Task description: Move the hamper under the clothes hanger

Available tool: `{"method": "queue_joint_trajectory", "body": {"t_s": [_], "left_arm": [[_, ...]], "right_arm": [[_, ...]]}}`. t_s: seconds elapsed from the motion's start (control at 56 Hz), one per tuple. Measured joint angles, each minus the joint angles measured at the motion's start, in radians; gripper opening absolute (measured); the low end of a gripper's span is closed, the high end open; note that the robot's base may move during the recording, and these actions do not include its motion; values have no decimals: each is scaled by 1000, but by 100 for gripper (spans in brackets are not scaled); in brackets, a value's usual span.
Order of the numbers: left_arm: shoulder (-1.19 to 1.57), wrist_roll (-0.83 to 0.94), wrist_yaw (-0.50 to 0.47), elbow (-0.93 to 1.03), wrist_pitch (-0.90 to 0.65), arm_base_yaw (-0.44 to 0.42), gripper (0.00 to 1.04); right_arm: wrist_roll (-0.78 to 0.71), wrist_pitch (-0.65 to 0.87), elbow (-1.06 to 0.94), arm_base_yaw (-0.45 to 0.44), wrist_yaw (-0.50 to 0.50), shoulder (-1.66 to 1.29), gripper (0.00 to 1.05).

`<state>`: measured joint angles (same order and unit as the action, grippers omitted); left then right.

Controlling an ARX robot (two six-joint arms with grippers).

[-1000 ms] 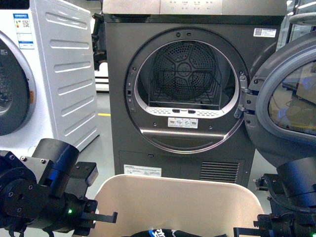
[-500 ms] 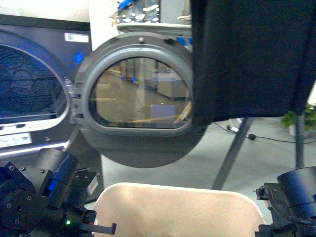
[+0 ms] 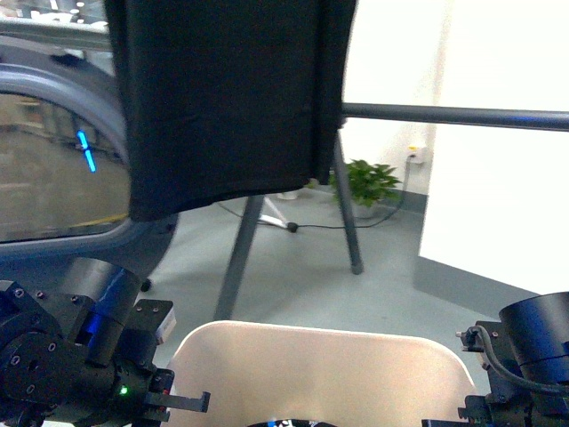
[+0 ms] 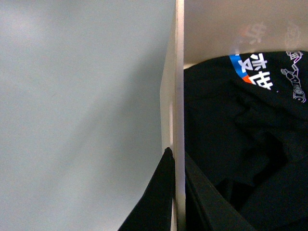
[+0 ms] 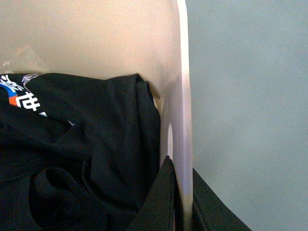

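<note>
- Our left gripper (image 4: pixel 176 157) and right gripper (image 5: pixel 181 166) each clamp the rim of the hamper (image 3: pixel 311 365), on opposite sides.
- We judge this the transport step: the hamper sits short of the clothes hanger (image 3: pixel 444 116).
- Next, we need a level advance under its bar.

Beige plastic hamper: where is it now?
Front view, bottom centre: the beige plastic hamper sits between the left gripper and right gripper, each clamped on its rim, with the dark grey metal clothes hanger above and beyond it.
</note>
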<state>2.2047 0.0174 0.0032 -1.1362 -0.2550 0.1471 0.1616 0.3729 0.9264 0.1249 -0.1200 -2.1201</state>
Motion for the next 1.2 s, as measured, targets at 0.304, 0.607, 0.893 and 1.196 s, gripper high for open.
{"method": "queue_joint_trajectory", "body": {"t_s": [0.304, 0.607, 0.893, 1.196], "left_arm": [[0, 0, -2, 0, 0, -1, 4], [-2, 0, -2, 0, 0, -1, 4], [-2, 2, 6, -4, 0, 9, 4], [-2, 2, -1, -3, 0, 10, 4]], "right_arm": [[0, 0, 0, 0, 2, 1, 3], [0, 0, 0, 0, 3, 2, 3], [0, 0, -2, -9, -3, 2, 3], [0, 0, -2, -9, 0, 5, 3]]}}
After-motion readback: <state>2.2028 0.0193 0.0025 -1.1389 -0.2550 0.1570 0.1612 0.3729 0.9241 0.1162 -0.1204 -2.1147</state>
